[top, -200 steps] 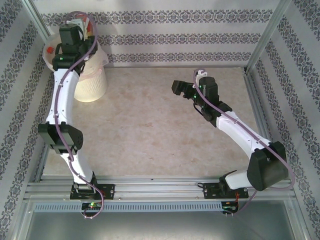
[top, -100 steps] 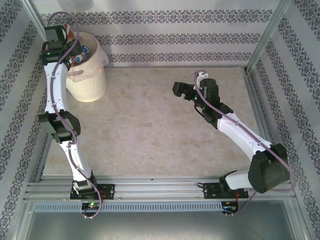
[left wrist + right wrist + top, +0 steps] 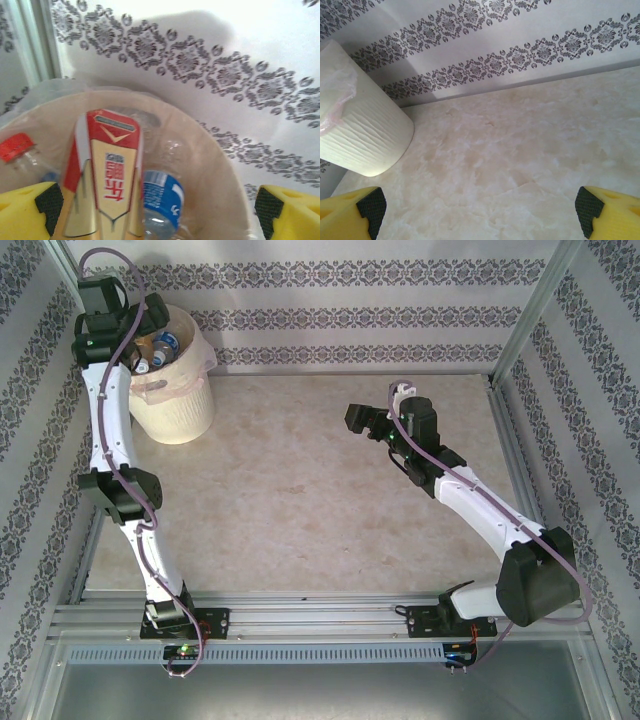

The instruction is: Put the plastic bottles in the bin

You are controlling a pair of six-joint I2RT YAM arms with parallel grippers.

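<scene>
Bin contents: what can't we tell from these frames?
- Bottle count: top external, left arm covers part of the bin mouth; bottles too small.
- Lower layers: left wrist, red-gold bottle and blue-label bottle hide what lies beneath; bottom edge cuts both.
- Bin interior: right wrist, its own wall blocks it.

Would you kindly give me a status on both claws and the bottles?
Left claw open above bin. Right claw open, empty, over table. Bottles lying inside bin.

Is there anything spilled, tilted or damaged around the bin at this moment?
Nothing serious. The bin stands upright with the plastic bottles lying jumbled inside. Only the liner looks untidy: it hangs bunched and uneven over the near rim.
</scene>
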